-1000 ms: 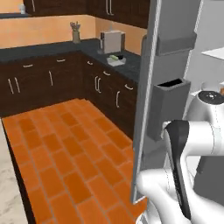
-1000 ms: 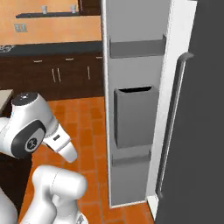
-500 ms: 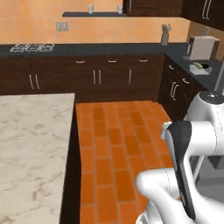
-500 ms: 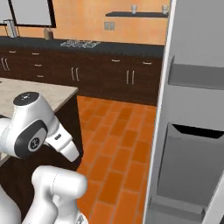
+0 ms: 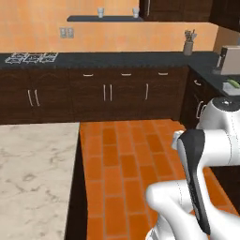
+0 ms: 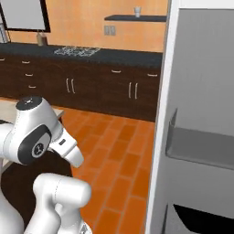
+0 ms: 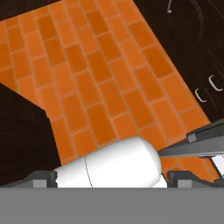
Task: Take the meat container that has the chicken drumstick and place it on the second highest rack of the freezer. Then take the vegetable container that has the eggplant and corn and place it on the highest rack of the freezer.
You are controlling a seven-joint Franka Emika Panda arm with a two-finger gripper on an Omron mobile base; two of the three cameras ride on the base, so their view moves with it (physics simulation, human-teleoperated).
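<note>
The freezer's open door (image 6: 201,91) fills the right side of the right base view, white-edged and grey inside. It carries a grey door shelf (image 6: 199,147) and a dark bin (image 6: 201,218) lower down. My gripper (image 7: 116,178) points down at the orange brick floor (image 7: 87,74) in the hand view. Its fingertips (image 7: 43,177) stand far apart at the bottom corners, open, with nothing held between them. A grey edge (image 7: 197,144) of the door crosses the hand view's right side. My arm is folded close to the base.
A marble island counter (image 5: 33,178) lies at the left. Dark cabinets (image 5: 112,93) with a dark countertop run along the back wall, with a stove top (image 5: 30,57) and a coffee machine (image 5: 229,60). Open brick floor (image 5: 126,159) lies between island and cabinets.
The whole picture has swung: the base has turned, so the freezer door left the left base view and slid right in the right one. The arm's pose is unchanged.
</note>
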